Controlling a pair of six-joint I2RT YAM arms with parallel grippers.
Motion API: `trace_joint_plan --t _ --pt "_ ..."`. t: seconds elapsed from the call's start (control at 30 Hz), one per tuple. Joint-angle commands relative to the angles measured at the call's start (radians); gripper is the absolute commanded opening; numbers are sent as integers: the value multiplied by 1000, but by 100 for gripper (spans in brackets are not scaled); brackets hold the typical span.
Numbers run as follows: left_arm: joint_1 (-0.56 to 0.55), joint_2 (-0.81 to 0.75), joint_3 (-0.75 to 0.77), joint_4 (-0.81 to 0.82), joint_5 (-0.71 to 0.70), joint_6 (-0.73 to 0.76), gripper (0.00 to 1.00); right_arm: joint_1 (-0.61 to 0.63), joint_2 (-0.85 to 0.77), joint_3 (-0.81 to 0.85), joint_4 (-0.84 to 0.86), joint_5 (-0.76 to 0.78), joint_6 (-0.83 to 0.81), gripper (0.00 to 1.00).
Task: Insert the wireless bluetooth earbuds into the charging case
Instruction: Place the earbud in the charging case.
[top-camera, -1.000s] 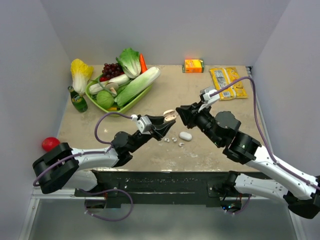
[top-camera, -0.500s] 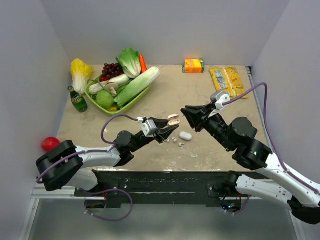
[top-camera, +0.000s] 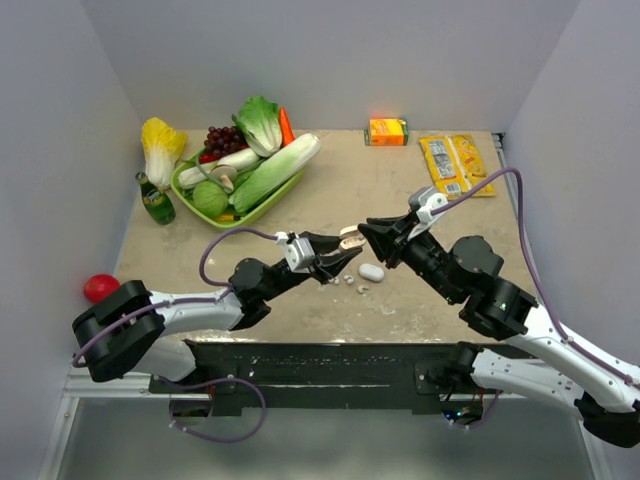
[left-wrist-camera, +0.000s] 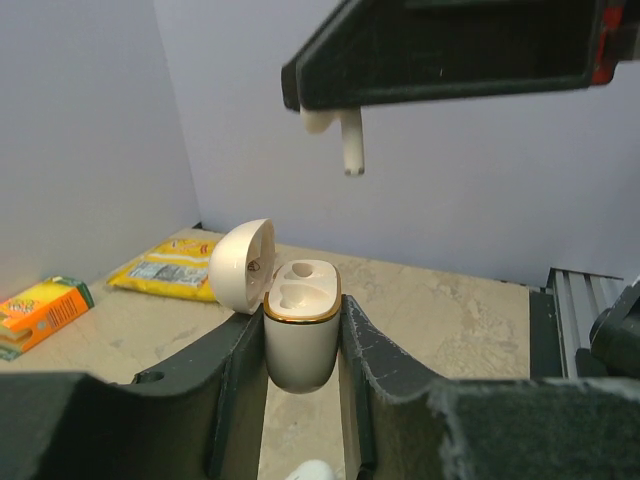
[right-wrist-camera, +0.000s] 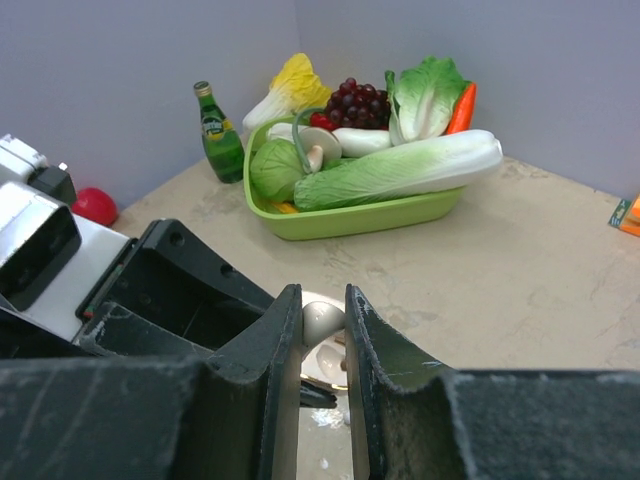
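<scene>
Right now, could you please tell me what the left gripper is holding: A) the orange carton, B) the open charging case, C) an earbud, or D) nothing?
B: the left wrist view shows the left gripper clamped on the charging case, lid open, with the earbud held above by the right gripper.

The right gripper (top-camera: 366, 232) closes back in on the left gripper (top-camera: 342, 250) after pulling away. Its earbud (left-wrist-camera: 341, 138) now hangs just above the open charging case (left-wrist-camera: 300, 335) that the left gripper holds.
</scene>
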Motion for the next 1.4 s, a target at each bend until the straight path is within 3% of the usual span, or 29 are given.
trace_joint_plan --t 0.0,0.6,1.37 --pt "-2 -27 96 506 26 38 0 5 -9 51 20 -16 -31 0" --pt "-2 -48 119 502 -38 -101 0 5 -6 84 97 54 -65 0" --pt "-2 -60 111 511 -55 -104 0 6 66 74 65 113 -70 0"
